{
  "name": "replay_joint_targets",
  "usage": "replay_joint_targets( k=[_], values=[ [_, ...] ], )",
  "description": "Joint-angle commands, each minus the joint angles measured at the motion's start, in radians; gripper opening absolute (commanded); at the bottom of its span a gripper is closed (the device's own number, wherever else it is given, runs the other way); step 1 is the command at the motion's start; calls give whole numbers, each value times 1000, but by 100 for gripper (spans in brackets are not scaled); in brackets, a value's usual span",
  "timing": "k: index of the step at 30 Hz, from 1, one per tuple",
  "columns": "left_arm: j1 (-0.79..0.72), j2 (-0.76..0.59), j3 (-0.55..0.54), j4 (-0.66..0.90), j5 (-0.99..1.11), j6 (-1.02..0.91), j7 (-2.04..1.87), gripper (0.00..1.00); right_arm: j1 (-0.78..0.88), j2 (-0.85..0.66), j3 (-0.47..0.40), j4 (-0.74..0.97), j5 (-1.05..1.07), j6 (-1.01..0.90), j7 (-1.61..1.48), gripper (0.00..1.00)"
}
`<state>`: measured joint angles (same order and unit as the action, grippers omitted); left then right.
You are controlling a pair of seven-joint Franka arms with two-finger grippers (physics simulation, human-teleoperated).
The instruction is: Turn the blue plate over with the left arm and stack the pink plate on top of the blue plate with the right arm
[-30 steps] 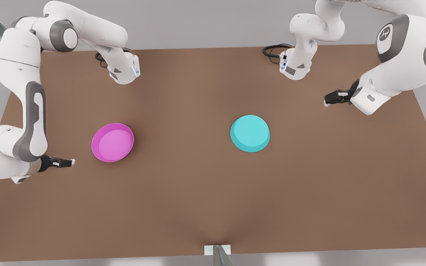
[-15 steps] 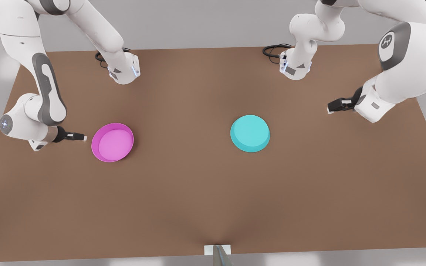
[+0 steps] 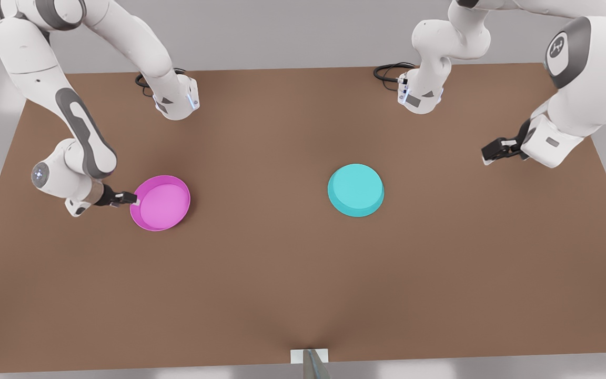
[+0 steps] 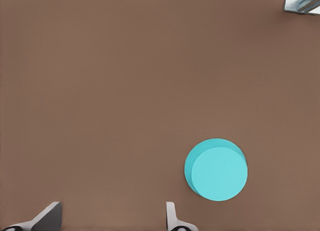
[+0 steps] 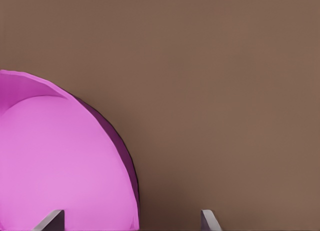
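Note:
The pink plate (image 3: 160, 202) lies hollow side up on the brown table (image 3: 261, 273), toward the front view's left. My right gripper (image 3: 130, 199) is open at the plate's outer rim. In the right wrist view the pink plate (image 5: 60, 161) has its rim between the right gripper (image 5: 130, 221) fingertips. The blue plate (image 3: 356, 189) rests right of centre with a flat face up. My left gripper (image 3: 488, 156) hovers open far off at the front view's right. The left wrist view has the blue plate (image 4: 217, 170) beyond the left gripper (image 4: 110, 218).
Two arm bases (image 3: 177, 100) (image 3: 421, 95) with black cables stand at the table's back edge. A small grey post (image 3: 311, 362) sits at the front edge. Bare tabletop lies between the two plates.
My right gripper has swept across to the pink plate's rim. The left gripper has drifted toward the front view's right, away from the blue plate. Neither plate has moved.

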<state>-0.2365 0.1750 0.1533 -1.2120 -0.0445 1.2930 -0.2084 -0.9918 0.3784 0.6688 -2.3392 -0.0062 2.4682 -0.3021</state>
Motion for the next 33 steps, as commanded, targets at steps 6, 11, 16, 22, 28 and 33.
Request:
replay_joint_targets(
  k=[6,11,16,22,28,33],
  values=[
    [3,-2,3,-3,9,-1,-2,100,-128,57,103,-2,-23,9,-6,100],
    [3,0,3,-4,9,-3,-2,100,-246,114,215,-29,-67,109,-5,100],
    [2,9,3,-4,9,2,0,100,-258,165,215,-29,-110,159,-2,91],
    [3,11,3,-6,12,2,1,100,-258,185,227,-23,-112,187,15,77],
    [5,9,3,-6,14,0,1,100,-252,204,229,-18,-120,207,18,74],
    [5,9,3,-7,15,0,1,100,-249,212,229,-18,-135,213,21,64]
  ],
)
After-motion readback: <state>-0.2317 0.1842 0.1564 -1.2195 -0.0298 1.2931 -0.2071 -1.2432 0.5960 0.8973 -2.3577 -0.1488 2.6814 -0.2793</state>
